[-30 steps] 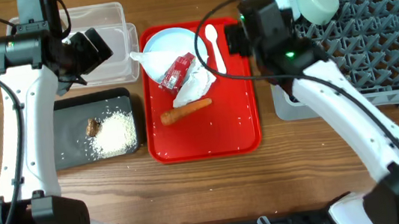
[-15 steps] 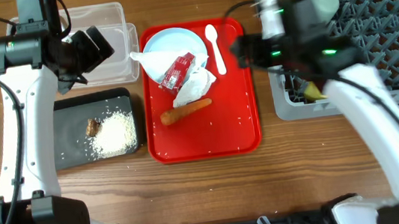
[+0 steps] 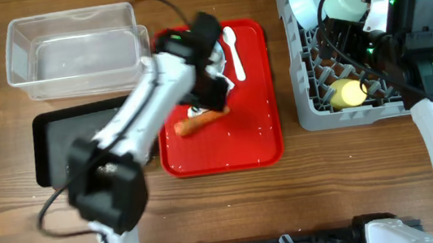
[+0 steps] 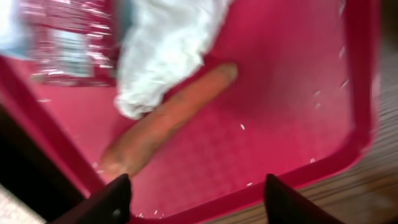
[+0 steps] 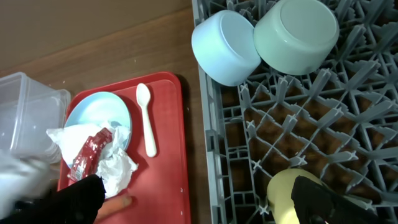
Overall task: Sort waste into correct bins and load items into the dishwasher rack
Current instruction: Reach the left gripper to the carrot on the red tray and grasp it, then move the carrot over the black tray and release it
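Grey plastic fills the right of the overhead view: the dishwasher rack (image 3: 379, 111), with a blue bowl (image 5: 224, 46) and a mint bowl (image 5: 295, 34) in its upper-left corner and the yellow cup (image 3: 346, 93) lying lower down. The right gripper (image 5: 199, 205) hangs over it, fingers spread and empty.

At centre is the red tray (image 3: 228, 149). To its left are the clear tub (image 3: 23, 78), above, and the black tray (image 3: 52, 148), below. The pale-blue plate (image 5: 99, 109) and white spoon (image 3: 233, 50) lie at the tray's top.

The left gripper (image 4: 202, 199) hovers over the carrot (image 4: 168, 118), its fingers apart and gripping nothing. The carrot lies diagonally, its upper end touching the crumpled tissue (image 4: 168, 50), with the red wrapper (image 4: 68, 43) beside that.

The step looks like picking up the carrot. Turn the wrist square across it (the fingers sit askew to it now) and grip low on its length, away from the tissue.

The tray's raised rim runs close by the carrot's lower end. The bare floor to the lower right, dotted with rice grains (image 4: 242, 126), gives the fingers room.
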Robot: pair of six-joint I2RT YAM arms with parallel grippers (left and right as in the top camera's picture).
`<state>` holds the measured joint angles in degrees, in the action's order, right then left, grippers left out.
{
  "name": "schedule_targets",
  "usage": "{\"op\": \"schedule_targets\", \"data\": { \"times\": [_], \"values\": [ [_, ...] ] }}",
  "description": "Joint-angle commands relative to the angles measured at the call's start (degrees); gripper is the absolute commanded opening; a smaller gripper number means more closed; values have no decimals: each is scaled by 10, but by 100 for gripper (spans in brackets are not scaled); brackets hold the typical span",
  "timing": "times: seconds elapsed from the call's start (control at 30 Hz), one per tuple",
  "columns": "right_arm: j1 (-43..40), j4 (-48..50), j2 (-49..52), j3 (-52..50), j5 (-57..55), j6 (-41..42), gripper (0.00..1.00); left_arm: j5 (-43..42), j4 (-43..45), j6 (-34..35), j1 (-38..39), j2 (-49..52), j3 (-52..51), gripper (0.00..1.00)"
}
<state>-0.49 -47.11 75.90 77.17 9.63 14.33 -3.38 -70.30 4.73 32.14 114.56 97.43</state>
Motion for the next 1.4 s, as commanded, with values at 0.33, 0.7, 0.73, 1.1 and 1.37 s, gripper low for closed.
{"op": "schedule_targets", "data": {
  "times": [0.33, 0.7, 0.73, 1.1, 1.37],
  "values": [
    [-1, -14, 4, 1, -2, 7, 100, 54, 50, -89, -22, 85, -22, 70],
    [-1, -14, 5, 1, -2, 9, 100, -11, 73, -148, -30, 86, -109, 49],
    [-1, -14, 5, 1, -2, 9, 100, -24, 73, -148, -30, 86, -110, 41],
    [-1, -9, 5, 1, -2, 9, 100, -30, 35, -103, -30, 83, -108, 4],
    [-1, 2, 5, 1, -2, 9, 100, -32, -66, -103, -32, 40, -41, 4]
  ]
}}
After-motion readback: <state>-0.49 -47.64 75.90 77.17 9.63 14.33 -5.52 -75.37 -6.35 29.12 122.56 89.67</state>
